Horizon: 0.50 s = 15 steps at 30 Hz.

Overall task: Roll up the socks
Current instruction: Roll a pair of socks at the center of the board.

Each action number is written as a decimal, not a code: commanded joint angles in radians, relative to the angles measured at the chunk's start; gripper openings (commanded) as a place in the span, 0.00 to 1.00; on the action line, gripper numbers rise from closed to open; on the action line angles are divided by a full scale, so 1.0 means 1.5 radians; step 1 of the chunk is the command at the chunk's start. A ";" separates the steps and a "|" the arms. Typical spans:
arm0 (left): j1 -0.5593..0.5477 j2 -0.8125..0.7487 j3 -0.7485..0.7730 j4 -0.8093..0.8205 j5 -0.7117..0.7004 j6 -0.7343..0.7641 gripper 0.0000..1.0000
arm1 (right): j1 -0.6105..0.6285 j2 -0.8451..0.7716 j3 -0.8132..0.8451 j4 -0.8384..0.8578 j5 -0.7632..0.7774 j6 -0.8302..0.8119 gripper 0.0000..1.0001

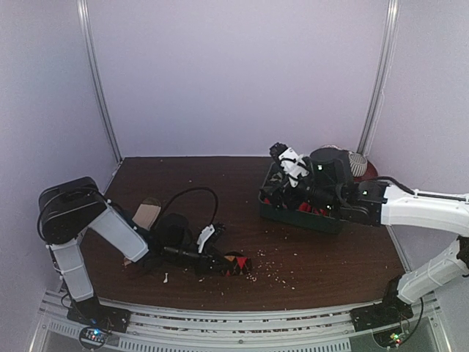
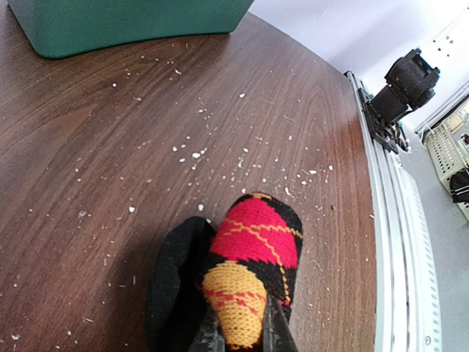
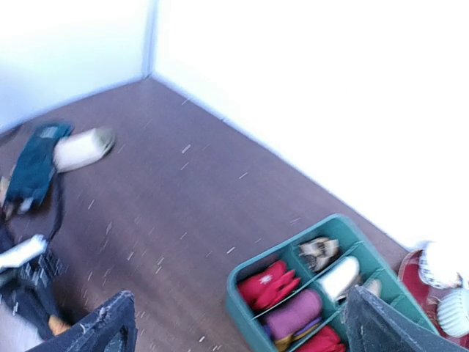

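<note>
Pinching the argyle sock (image 2: 253, 242) at its near end, the left gripper (image 2: 240, 336) has its fingers clamped tight on the fabric. The sock lies on the table (image 2: 88, 147), well in front of the green bin (image 2: 110, 22) and off toward the left arm's side of it. The right gripper (image 3: 236, 308) hangs above the bin, fingers spread wide with nothing between them. The sock looks bunched rather than neatly rolled, a black fold bulging out beside the pinch. Held only by a narrow bite of soft knit, it could slip free or unfurl if carried toward the bin. Dragging it would also gather the pale crumbs (image 2: 192, 154) scattered between sock and bin
</note>
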 commanded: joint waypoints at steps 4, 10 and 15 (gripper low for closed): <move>0.002 0.057 -0.023 -0.193 -0.071 0.008 0.00 | -0.002 -0.018 -0.027 0.026 0.012 0.016 0.97; 0.002 0.064 -0.024 -0.203 -0.069 0.018 0.00 | -0.002 0.066 -0.077 0.021 -0.330 -0.016 0.84; 0.002 0.067 -0.021 -0.211 -0.070 0.022 0.00 | -0.002 0.166 -0.082 0.062 -0.453 -0.036 0.71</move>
